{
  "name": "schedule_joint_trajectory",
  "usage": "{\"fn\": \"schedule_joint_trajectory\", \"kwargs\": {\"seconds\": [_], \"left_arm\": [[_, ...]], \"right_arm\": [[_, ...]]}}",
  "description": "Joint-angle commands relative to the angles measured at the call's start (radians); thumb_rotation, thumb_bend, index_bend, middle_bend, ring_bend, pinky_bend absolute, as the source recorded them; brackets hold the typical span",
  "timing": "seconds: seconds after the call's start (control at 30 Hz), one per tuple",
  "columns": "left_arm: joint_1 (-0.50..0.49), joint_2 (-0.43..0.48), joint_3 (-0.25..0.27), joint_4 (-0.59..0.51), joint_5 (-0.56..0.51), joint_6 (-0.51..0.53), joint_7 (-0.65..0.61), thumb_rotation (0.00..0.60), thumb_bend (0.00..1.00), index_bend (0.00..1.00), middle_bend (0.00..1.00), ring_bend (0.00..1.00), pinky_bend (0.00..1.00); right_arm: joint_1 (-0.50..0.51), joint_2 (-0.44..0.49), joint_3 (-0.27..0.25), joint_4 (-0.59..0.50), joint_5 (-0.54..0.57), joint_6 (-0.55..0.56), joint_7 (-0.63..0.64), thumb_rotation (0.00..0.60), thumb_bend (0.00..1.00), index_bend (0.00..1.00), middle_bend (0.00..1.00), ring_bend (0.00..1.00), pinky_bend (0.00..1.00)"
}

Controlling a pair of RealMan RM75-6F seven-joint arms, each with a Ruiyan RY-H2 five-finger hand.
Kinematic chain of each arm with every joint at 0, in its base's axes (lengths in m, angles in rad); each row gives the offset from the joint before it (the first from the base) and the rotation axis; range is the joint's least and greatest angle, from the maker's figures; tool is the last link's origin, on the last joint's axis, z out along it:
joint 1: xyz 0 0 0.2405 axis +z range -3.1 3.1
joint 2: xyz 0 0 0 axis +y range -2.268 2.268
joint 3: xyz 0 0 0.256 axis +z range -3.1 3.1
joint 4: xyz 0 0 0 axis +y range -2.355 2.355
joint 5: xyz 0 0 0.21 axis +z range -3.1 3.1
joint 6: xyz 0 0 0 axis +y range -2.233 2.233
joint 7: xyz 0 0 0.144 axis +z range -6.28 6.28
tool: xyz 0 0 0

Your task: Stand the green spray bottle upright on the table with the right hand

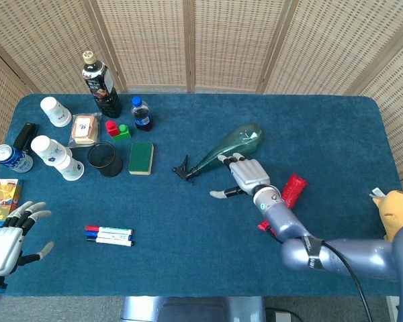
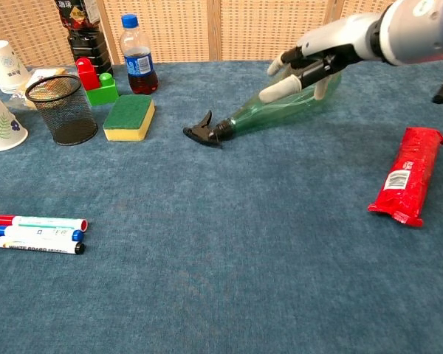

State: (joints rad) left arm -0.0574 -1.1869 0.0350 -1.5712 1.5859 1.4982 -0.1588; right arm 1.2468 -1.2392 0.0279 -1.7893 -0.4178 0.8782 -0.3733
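Green spray bottle (image 2: 280, 110) is down on its side near the middle of the blue worktop (image 1: 336, 134), black trigger nozzle aimed toward the sponge, fat base away to the back right. We see our right hand (image 2: 310, 63) over the body of the bottle, fingers spread and thumb sticking out; from the chest view it appears above the bottle, not wrapped around it, so we call it unclenched and holding nothing. From the head view the same hand (image 1: 245, 176) sits just beside the bottle's lower flank, and we cannot tell whether a fingertip touches the plastic.

To the right of the hand lies a red packet (image 2: 406, 177), flat on the worktop, well apart from the bottle. On the other side, a yellow-and-green sponge (image 2: 129, 116) sits near the nozzle, with a black mesh cup (image 2: 60, 109) just beyond it. Behind those we have red and green blocks (image 2: 96, 80), a small cola bottle (image 2: 136, 65) with a blue cap, and a tall dark bottle (image 1: 101, 84). Paper cups (image 1: 54, 155) and a can (image 1: 10, 157) crowd the far left edge. Three markers (image 2: 33, 234) lie side by side at the near left.

Our left hand (image 1: 7, 241) hangs off the near left corner, fingers splayed, holding nothing.
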Motion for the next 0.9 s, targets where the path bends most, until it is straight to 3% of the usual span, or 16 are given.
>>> {"fn": "schedule_joint_trajectory", "kwargs": {"seconds": [0.03, 0.23, 0.53, 0.9], "left_arm": [[0.009, 0.006, 0.002, -0.006, 0.005, 0.015, 0.005, 0.600, 0.30, 0.25, 0.20, 0.13, 0.14], [0.021, 0.015, 0.006, -0.012, 0.002, 0.027, 0.011, 0.600, 0.30, 0.26, 0.20, 0.13, 0.14], [0.024, 0.017, 0.006, -0.022, -0.002, 0.024, 0.025, 0.600, 0.30, 0.26, 0.20, 0.13, 0.14], [0.021, 0.011, 0.000, -0.018, -0.023, 0.003, 0.029, 0.600, 0.30, 0.26, 0.20, 0.13, 0.14]], "right_arm": [[-0.085, 0.044, -0.001, -0.079, -0.184, 0.081, 0.027, 0.272, 0.19, 0.00, 0.15, 0.03, 0.25], [-0.142, 0.023, -0.023, -0.059, -0.346, 0.122, -0.008, 0.454, 0.19, 0.00, 0.15, 0.02, 0.24], [-0.147, -0.051, 0.001, 0.017, -0.441, 0.103, -0.083, 0.588, 0.19, 0.00, 0.13, 0.00, 0.22], [-0.049, -0.186, 0.050, 0.254, -0.359, -0.079, -0.159, 0.600, 0.19, 0.01, 0.13, 0.00, 0.22]]}}
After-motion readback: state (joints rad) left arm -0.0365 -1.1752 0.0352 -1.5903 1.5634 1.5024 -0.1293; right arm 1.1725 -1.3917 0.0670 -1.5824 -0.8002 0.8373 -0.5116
